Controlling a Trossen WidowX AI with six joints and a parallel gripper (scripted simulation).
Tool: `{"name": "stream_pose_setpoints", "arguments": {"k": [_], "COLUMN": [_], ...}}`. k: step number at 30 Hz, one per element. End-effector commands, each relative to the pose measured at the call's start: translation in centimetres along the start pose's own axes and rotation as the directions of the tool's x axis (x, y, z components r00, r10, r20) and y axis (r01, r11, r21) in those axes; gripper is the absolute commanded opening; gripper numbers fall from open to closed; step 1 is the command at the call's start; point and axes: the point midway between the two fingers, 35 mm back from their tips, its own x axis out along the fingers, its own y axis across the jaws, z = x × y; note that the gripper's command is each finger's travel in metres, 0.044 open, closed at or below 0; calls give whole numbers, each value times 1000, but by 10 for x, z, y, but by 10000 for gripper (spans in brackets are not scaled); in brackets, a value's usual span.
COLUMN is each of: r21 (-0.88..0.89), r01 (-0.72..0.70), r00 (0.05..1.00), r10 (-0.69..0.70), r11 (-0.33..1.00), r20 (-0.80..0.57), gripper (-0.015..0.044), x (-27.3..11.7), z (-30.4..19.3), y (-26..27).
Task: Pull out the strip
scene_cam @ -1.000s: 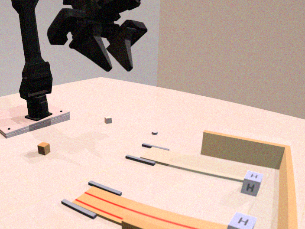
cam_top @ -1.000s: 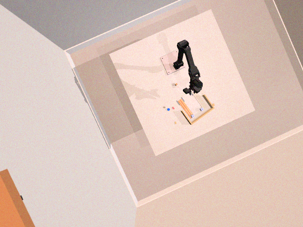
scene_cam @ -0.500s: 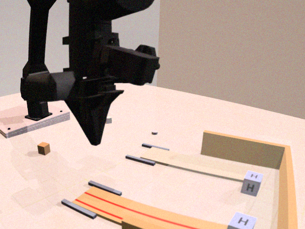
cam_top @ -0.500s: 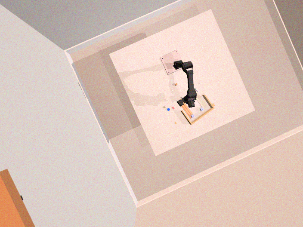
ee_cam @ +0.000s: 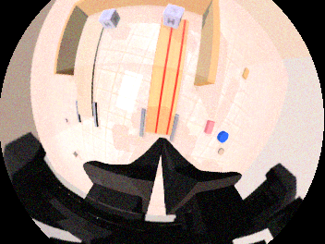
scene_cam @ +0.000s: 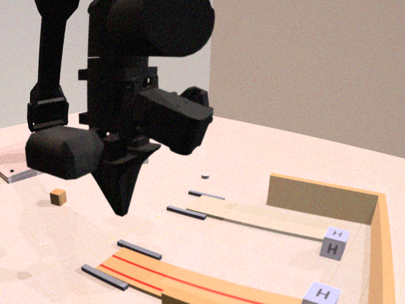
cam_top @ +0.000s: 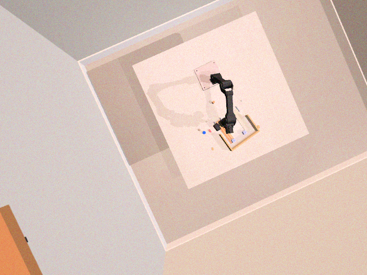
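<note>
With my claw pressed together on nothing, its tips hang above the counter, just short of the near end of the orange strip with two red lines. In the wrist view the tips point straight at that strip's end, which lies between two grey bars.

Both cubes carry an H, so I cannot tell from here which one is the labelled cube. One cube sits on the far end of the orange strip, the other cube on the far end of the pale strip, both close to the wooden frame.

The main risk, as I judge it, is choosing the wrong strip. Next, fingers closed like this cannot pinch a thin strip; if I press down and drag, they may slip, or catch on a bar. A fast or jerky pull could carry the cube along, tip it, or knock it against the frame, spoiling the later pickup.
</note>
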Motion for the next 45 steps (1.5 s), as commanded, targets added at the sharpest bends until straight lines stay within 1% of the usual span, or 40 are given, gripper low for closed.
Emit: {"name": "stream_pose_setpoints", "arguments": {"k": [1,35,45], "r21": [-5,-5,-5], "r01": [-8,-8,-8], "r00": [1000,1000,1000], "r10": [8,8,8], "r11": [1000,1000,1000], "r20": [-8,-8,-8], "gripper": [0,0,0], "x": [9,65,68], "z": [0,0,0], "y": [1,4,4]}}
